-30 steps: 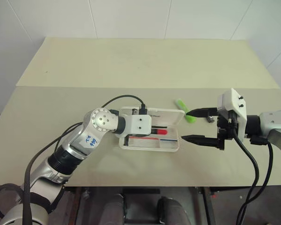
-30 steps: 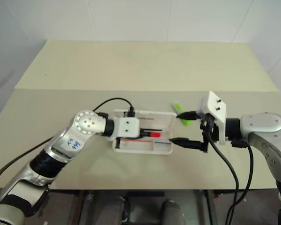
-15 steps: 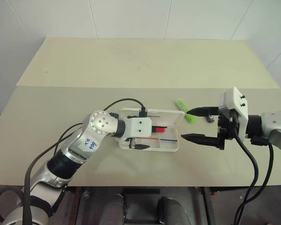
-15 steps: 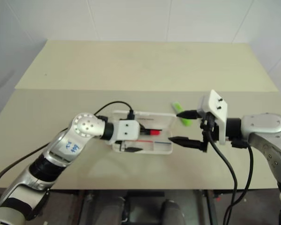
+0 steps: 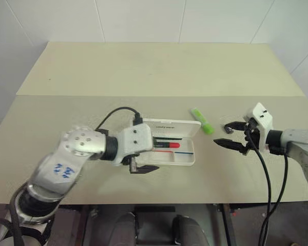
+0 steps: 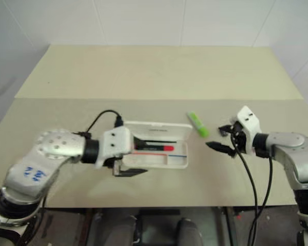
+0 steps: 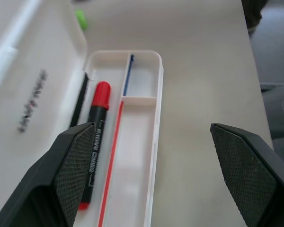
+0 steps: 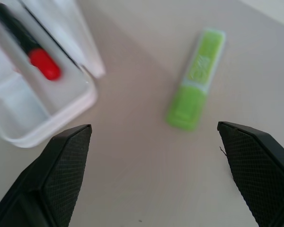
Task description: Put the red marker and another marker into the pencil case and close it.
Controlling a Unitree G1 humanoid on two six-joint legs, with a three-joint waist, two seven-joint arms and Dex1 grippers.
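Lying in open pencil case (image 5: 187, 154): red marker (image 5: 167, 145)

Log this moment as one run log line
red marker: in open pencil case | green marker: on table | left tool: open, empty | right tool: open, empty

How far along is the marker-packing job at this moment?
Done: the red marker lies inside the open pencil case. In hand: nothing; the left end effector is open by the case, and the open right end effector points at the green marker on the table. Left: green marker in, lid closed.
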